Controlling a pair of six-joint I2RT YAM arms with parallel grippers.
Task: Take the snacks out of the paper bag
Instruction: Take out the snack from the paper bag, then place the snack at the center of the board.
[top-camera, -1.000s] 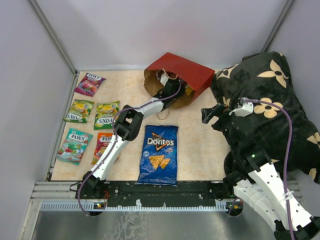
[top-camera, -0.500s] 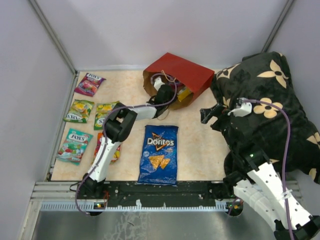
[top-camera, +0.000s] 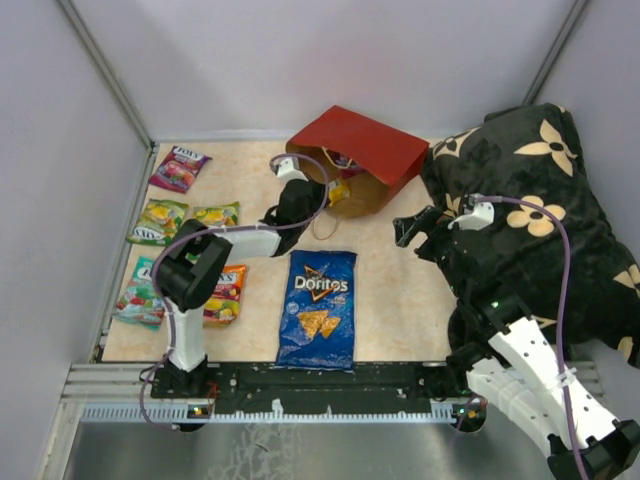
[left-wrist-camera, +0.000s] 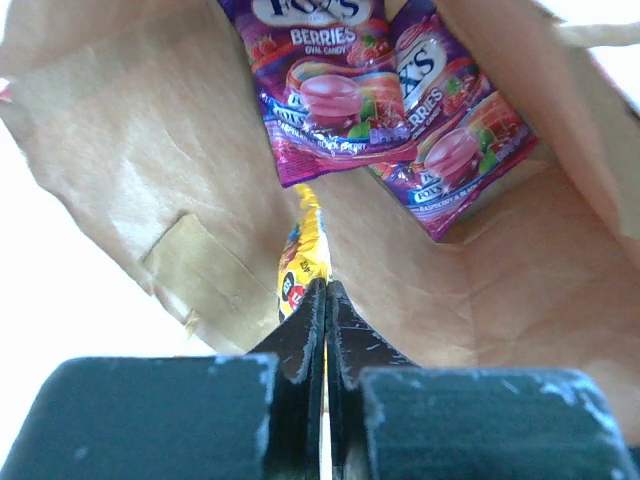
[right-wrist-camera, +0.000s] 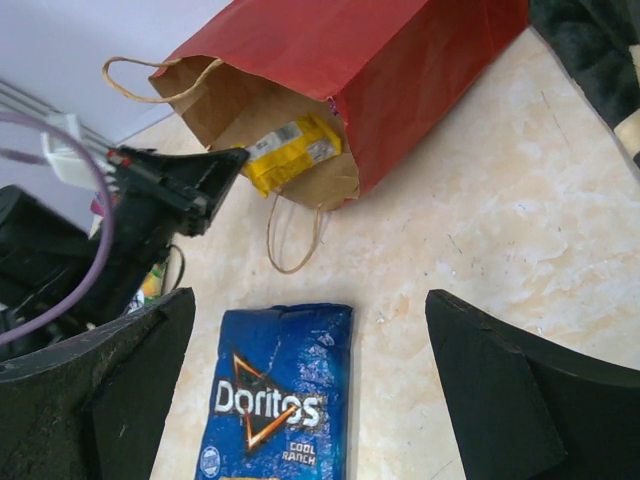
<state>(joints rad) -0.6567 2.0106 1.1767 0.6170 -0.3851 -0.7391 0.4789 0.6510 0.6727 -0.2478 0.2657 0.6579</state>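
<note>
The red paper bag (top-camera: 375, 152) lies on its side, mouth toward the left. My left gripper (top-camera: 322, 193) is at the mouth, shut on the end of the small yellow box (top-camera: 340, 190). In the left wrist view the shut gripper (left-wrist-camera: 326, 290) has the yellow box (left-wrist-camera: 300, 265) just beyond it, and two purple Fox's packets (left-wrist-camera: 335, 90) lie deeper in the bag's brown inside (left-wrist-camera: 120, 150). My right gripper (top-camera: 410, 235) is open and empty, hovering above the table to the right of the bag's mouth. The blue Doritos bag (top-camera: 318, 308) lies flat on the table.
Candy packets lie at the table's left: purple (top-camera: 178, 167), green (top-camera: 157, 221), a second green (top-camera: 213, 215), teal (top-camera: 140, 295), orange (top-camera: 225, 293). A black flowered cushion (top-camera: 530, 220) fills the right side. A twine handle (top-camera: 325, 228) trails from the bag.
My left gripper has drawn back out of the bag toward the left, and the yellow box has come with it to the mouth. The left elbow swung left. The right arm barely moved.
</note>
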